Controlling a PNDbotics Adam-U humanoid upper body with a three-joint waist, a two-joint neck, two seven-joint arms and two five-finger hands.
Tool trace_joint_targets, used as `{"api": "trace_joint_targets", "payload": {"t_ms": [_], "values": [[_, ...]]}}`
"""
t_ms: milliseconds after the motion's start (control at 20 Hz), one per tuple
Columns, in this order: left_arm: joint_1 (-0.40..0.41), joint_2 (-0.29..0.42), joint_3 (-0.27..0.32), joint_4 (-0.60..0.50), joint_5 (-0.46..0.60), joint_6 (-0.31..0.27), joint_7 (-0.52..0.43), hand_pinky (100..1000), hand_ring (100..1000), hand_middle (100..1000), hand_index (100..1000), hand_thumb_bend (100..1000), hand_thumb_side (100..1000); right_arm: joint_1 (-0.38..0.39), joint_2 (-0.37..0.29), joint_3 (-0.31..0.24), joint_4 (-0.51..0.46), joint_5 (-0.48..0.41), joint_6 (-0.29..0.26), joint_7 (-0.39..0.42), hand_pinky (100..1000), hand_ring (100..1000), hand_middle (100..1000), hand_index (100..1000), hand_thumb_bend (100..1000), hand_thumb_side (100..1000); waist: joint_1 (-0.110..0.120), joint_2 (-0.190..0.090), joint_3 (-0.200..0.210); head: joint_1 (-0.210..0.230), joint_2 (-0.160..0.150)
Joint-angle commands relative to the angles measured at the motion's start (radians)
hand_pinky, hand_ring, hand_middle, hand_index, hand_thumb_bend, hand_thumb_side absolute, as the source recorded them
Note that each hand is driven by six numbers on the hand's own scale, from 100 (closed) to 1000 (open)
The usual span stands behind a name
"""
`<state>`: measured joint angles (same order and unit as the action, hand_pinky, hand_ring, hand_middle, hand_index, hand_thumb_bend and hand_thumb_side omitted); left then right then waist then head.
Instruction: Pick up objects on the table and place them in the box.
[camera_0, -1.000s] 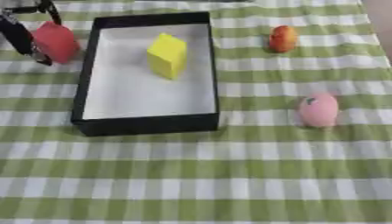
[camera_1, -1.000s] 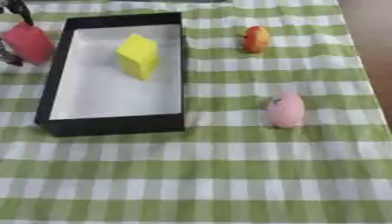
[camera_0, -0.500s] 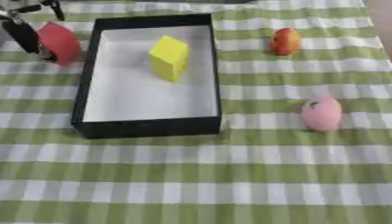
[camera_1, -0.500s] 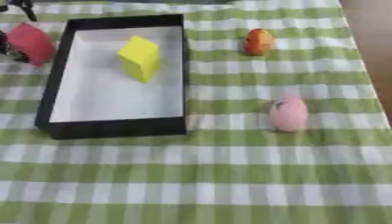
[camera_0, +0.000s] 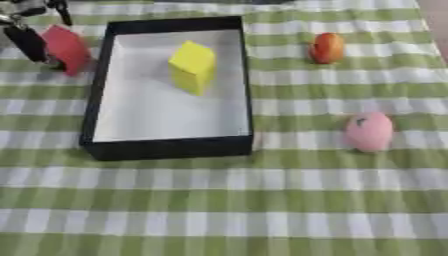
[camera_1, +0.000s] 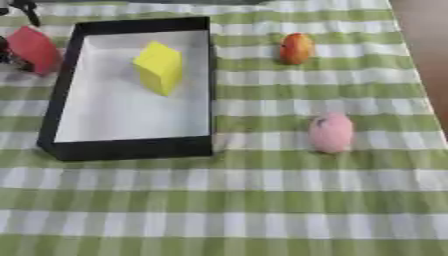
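A black box (camera_0: 166, 148) with a white floor stands left of centre, with a yellow block (camera_0: 192, 66) upright in its far half. Just outside the box's far left wall is a red object (camera_0: 68, 46), tilted. My left hand (camera_0: 26, 42) comes in from the top left corner; one dark finger sits on the object's left side and another shows above it (camera_0: 61, 10), pinching it. An orange-red fruit (camera_0: 327, 47) lies at the far right. A pink peach-like fruit (camera_0: 368, 131) lies to the right of the box. My right hand shows in neither view.
A green and white checked cloth (camera_0: 219, 200) covers the table. The table's right edge (camera_1: 420, 60) runs down the far right, with brown floor beyond it.
The red object has stayed about where it was; only my left hand has shifted slightly. The box, block and both fruits have stayed where they were.
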<state>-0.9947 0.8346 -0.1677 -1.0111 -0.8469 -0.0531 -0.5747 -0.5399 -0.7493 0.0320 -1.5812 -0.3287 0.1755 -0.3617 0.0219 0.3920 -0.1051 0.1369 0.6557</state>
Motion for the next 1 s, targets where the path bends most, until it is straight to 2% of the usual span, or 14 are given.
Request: {"api": "trace_joint_targets", "payload": {"t_ms": [50, 400, 650, 1000], "values": [[-0.023, 0.021, 0.022, 0.006, -0.007, 0.011, 0.004, 882, 914, 885, 750, 674, 100, -0.016, -0.040, -0.008, -0.003, 0.008, -0.001, 0.003, 763, 678, 733, 886, 100, 838, -0.015, -0.001, -0.001, 0.004, -0.018], [-0.029, 0.006, 0.031, 0.042, -0.009, 0.028, 0.001, 856, 867, 873, 756, 668, 100, -0.018, -0.037, -0.007, 0.000, 0.008, -0.001, 0.006, 763, 679, 733, 886, 100, 841, -0.016, 0.007, -0.003, 0.010, -0.025], [-0.032, -0.003, 0.041, 0.068, -0.006, 0.044, 0.002, 793, 807, 846, 758, 666, 100, -0.018, -0.037, -0.008, 0.001, 0.007, -0.003, 0.005, 764, 679, 733, 884, 100, 843, -0.016, 0.011, -0.012, 0.016, -0.033], [-0.029, -0.008, 0.047, 0.093, 0.011, 0.060, 0.000, 651, 698, 801, 759, 655, 100, -0.014, -0.036, -0.012, 0.001, 0.003, -0.005, 0.003, 763, 679, 732, 884, 100, 850, -0.016, 0.014, -0.016, 0.015, -0.032]]}}
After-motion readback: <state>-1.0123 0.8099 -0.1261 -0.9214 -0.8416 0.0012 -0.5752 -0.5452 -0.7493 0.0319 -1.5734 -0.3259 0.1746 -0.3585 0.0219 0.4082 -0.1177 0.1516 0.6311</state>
